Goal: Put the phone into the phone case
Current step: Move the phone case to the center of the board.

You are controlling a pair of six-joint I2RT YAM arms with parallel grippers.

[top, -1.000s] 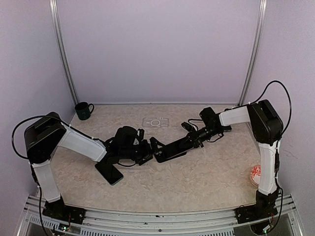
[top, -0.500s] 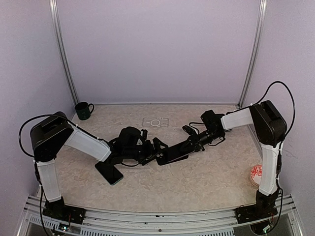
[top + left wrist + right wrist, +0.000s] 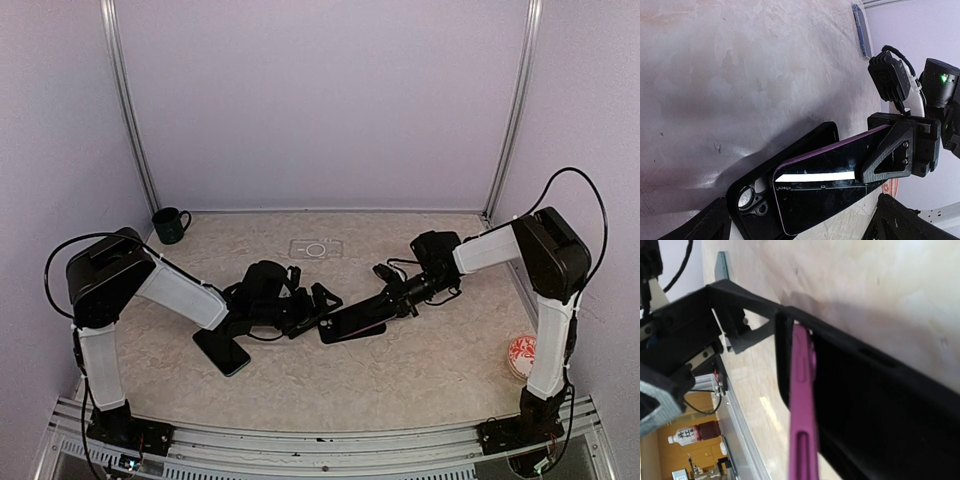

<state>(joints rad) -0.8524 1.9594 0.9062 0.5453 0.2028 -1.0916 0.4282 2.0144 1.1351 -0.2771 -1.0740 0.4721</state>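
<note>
The phone (image 3: pixel 825 197), a dark screen with a purple rim, hangs tilted over the black phone case (image 3: pixel 805 147). The case lies flat on the table, its camera cut-out (image 3: pixel 747 197) uncovered. My right gripper (image 3: pixel 388 299) is shut on the phone's far end, one finger (image 3: pixel 887 155) pressed on the screen. The right wrist view shows the phone's purple edge (image 3: pixel 802 405) standing just off the case's inner wall (image 3: pixel 880 405). My left gripper (image 3: pixel 315 302) is open, its fingertips either side of the phone's near end and touching nothing. In the top view the phone (image 3: pixel 350 322) lies between both grippers.
A flat black slab (image 3: pixel 222 351) lies under the left forearm. A clear case (image 3: pixel 316 248) rests farther back, a dark green mug (image 3: pixel 170 225) stands in the back left corner, and a small red-and-white dish (image 3: pixel 520 353) sits at the right edge.
The right gripper has carried the phone a little nearer. The left gripper has slid right, closer to the phone's end, still open.
</note>
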